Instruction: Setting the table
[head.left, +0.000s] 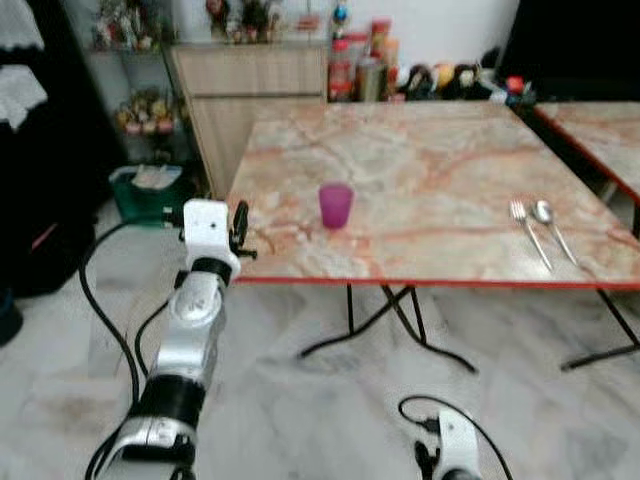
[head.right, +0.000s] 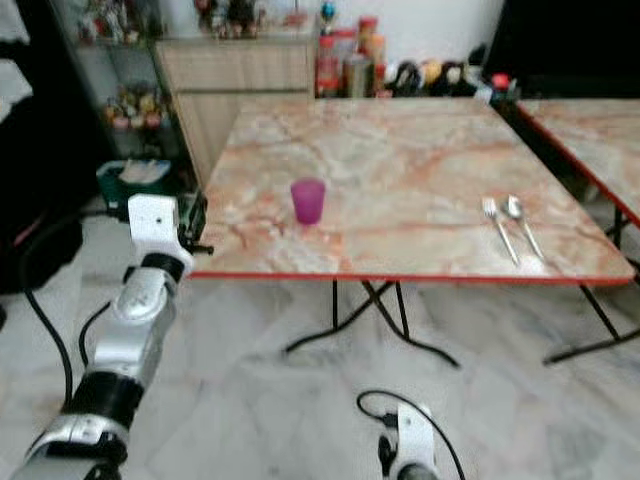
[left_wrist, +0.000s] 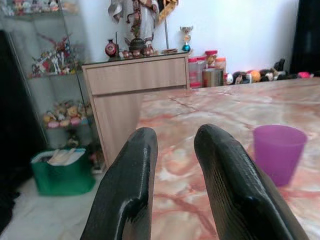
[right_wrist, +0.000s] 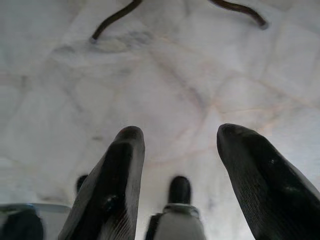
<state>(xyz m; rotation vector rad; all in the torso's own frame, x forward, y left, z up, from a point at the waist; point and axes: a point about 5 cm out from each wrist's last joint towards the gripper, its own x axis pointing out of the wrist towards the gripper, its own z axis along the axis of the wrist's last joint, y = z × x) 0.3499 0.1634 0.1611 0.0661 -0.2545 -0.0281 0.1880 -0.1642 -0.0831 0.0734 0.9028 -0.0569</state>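
A purple plastic cup stands upright on the marble-patterned table near its front left part. A fork and a spoon lie side by side at the table's front right. My left gripper is raised at the table's front left corner, well above the top, a hand's width left of the cup. Its fingers stand open with nothing between them. My right gripper hangs low over the floor, open and empty.
A wooden cabinet with jars and bottles stands behind the table. A green box sits on the floor at the left. A second table is at the right. Black folding legs run under the table.
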